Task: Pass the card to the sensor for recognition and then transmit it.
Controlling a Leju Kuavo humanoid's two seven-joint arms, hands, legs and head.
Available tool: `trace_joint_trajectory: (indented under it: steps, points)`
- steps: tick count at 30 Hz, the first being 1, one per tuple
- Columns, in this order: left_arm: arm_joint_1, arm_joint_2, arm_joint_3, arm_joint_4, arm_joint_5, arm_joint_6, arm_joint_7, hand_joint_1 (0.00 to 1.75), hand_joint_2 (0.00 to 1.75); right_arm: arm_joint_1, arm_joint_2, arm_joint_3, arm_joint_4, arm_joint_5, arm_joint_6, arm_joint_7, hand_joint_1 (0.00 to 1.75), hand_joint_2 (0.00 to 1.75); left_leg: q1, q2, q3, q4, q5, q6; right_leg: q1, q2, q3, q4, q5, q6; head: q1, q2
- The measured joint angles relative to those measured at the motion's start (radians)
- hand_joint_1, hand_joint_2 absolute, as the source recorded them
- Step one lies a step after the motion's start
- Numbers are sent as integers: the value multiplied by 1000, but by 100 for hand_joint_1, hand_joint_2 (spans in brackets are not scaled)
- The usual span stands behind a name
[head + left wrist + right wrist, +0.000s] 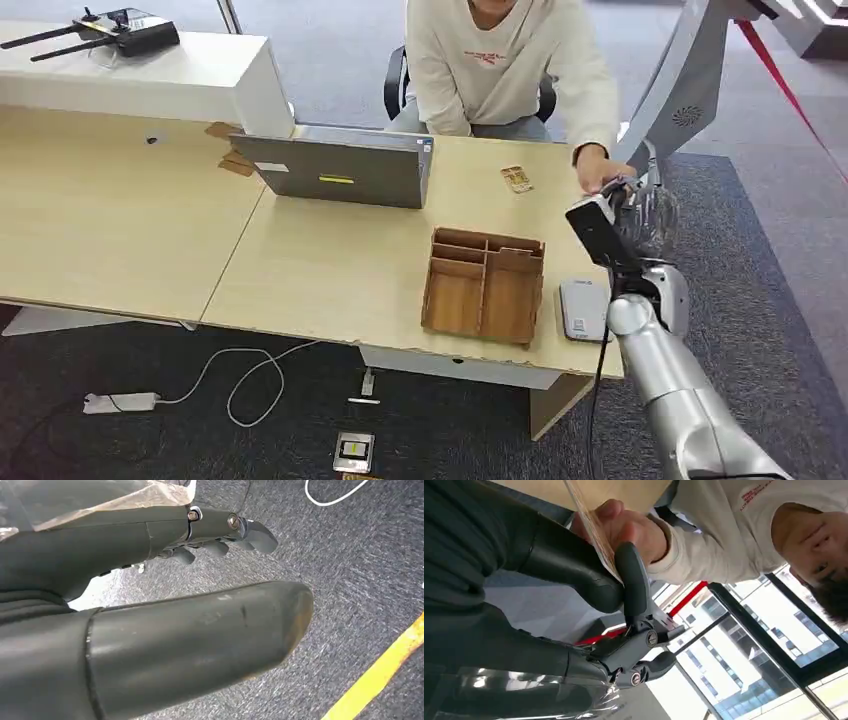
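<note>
Card (591, 530) pinched in right hand (624, 587) btwn thumb & finger, person's hand (629, 527) touching it.

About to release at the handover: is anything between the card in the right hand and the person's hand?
Nothing visible. The right hand pinches the card between thumb and a finger, and the person's hand is already right at the card, apparently touching it.
</note>
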Motion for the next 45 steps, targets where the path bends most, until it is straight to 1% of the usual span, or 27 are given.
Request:
trace_joint_trajectory:
  steps: [8,14,16,19,22,26,29,34,45]
  points:
    - [0,0,0,0,0,0,1,0,0,0,-1,0,0,-5,-2,0,175,175,0,0,0,0,0,0,0,0,0,0,0,0,0,0]
    - [0,0,0,0,0,0,3,0,0,0,-18,0,0,-28,-3,1,175,175,0,0,0,0,0,0,0,0,0,0,0,0,0,0]
    - [0,0,0,0,0,1,3,0,0,0,-23,-1,-2,-43,-3,14,175,175,0,0,0,0,0,0,0,0,0,0,0,0,0,0]
    - [1,0,0,0,0,3,4,0,0,1,-42,-9,-10,-66,7,50,175,175,0,0,0,0,0,0,0,0,0,0,0,0,0,0]
    - [2,0,0,0,0,6,7,0,0,10,-76,-27,-16,-71,13,88,175,175,0,0,0,0,0,0,0,0,0,-1,0,0,0,0]
    - [4,0,0,0,0,6,11,0,0,53,-119,-51,-24,-64,28,105,175,175,0,0,0,1,0,0,0,0,0,-1,0,0,0,0]
    - [5,0,0,0,13,12,12,0,0,92,-140,-63,-22,-38,60,109,175,175,0,0,0,0,0,0,0,0,0,-1,0,0,0,0]
    - [11,0,2,0,21,23,11,0,0,129,-154,-66,11,-1,95,122,175,175,0,0,0,0,0,0,0,0,0,-1,0,0,0,0]
    - [16,0,2,0,27,24,14,0,0,160,-169,-67,86,10,113,126,175,175,0,0,0,0,0,0,0,0,0,-1,0,0,0,0]
